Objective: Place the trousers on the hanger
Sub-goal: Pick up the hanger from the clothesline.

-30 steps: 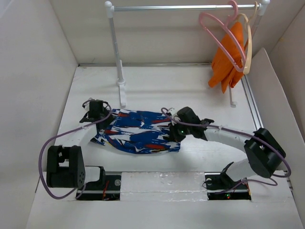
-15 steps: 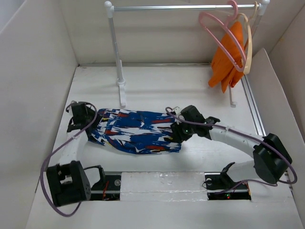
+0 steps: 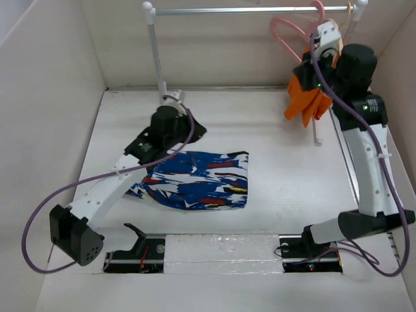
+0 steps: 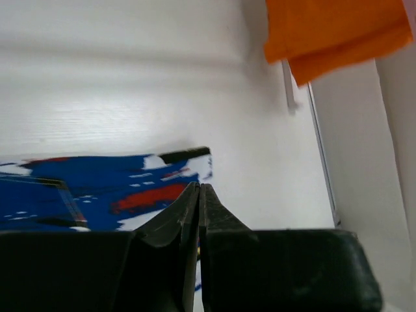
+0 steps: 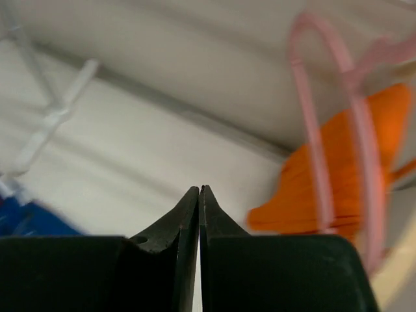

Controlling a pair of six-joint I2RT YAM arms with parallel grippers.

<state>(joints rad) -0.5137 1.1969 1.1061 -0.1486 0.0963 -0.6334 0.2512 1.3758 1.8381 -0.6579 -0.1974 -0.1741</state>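
The blue patterned trousers (image 3: 195,181) lie folded flat on the table; they also show in the left wrist view (image 4: 97,188). The pink hanger (image 3: 292,39) hangs on the rail at the back right, in front of an orange cloth (image 3: 312,91). My left gripper (image 3: 197,130) is shut and empty, just past the trousers' far edge (image 4: 198,186). My right gripper (image 3: 304,68) is raised near the pink hanger (image 5: 312,130), shut and empty (image 5: 199,189), apart from it.
A cream hanger (image 3: 338,65) hangs behind the pink one on the metal rail (image 3: 253,10). The rack's white post (image 3: 159,71) stands just behind my left gripper. White walls close in the table on three sides.
Both grippers have left the trousers. The left moved from their left end to their far edge. The right arm rose from their right end up to the hangers.
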